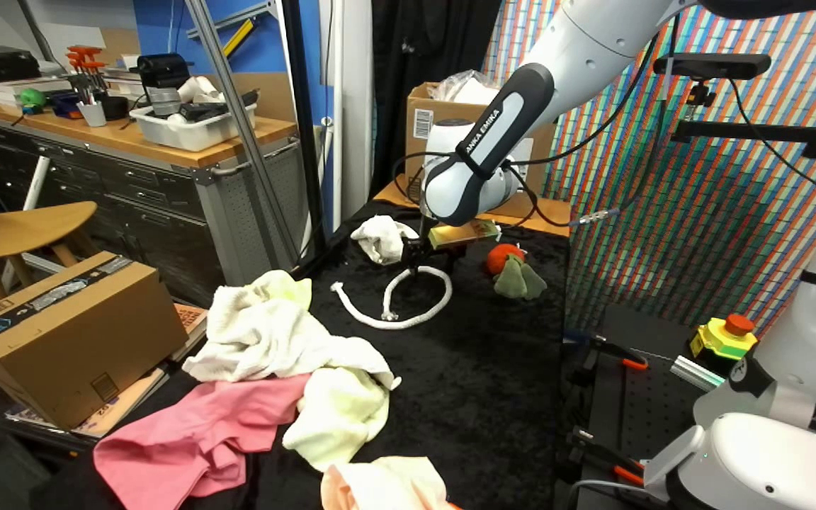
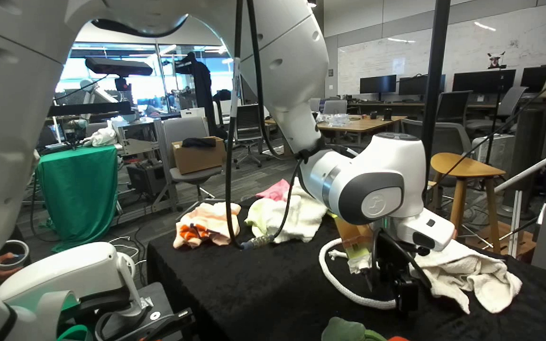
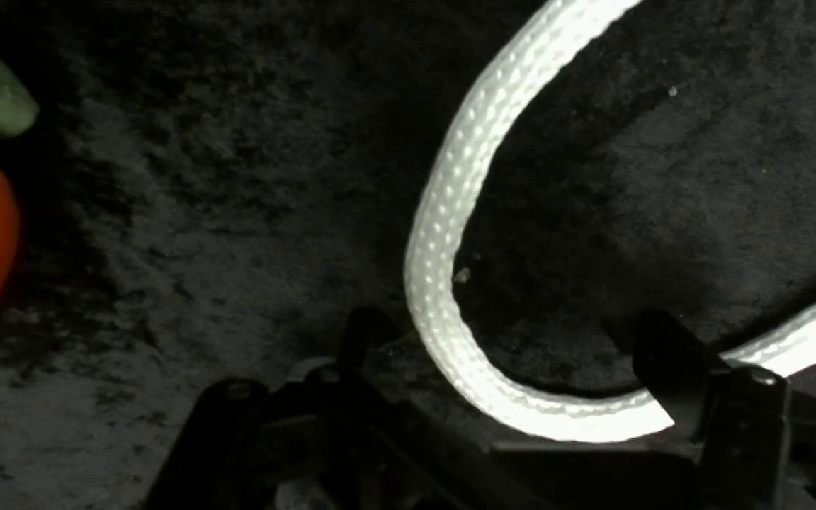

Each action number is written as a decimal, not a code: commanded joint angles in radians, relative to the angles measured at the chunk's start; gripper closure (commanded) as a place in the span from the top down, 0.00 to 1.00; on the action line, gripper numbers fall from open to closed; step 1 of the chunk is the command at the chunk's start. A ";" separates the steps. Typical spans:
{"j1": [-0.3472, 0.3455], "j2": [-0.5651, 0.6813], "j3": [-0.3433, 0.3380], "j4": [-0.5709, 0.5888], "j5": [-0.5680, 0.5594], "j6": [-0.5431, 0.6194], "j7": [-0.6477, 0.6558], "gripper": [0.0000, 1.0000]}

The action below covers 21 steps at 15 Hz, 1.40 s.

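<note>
White rope, one, curled; one claw at its bend, spread wide, gripping nothing; one red-orange toy near.

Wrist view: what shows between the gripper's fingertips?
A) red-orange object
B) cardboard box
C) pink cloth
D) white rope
D: in the wrist view, the curve of the white rope shows in the gap of the gripper, whose jaws stand wide apart.
</note>
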 commanded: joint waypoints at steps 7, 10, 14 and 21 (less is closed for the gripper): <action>-0.034 0.000 0.016 0.030 0.055 -0.004 -0.044 0.30; -0.033 -0.003 0.013 0.030 0.062 -0.003 -0.047 0.35; -0.019 -0.015 0.002 0.026 0.045 -0.005 -0.045 0.25; 0.047 -0.034 -0.028 0.007 -0.036 0.003 -0.036 0.29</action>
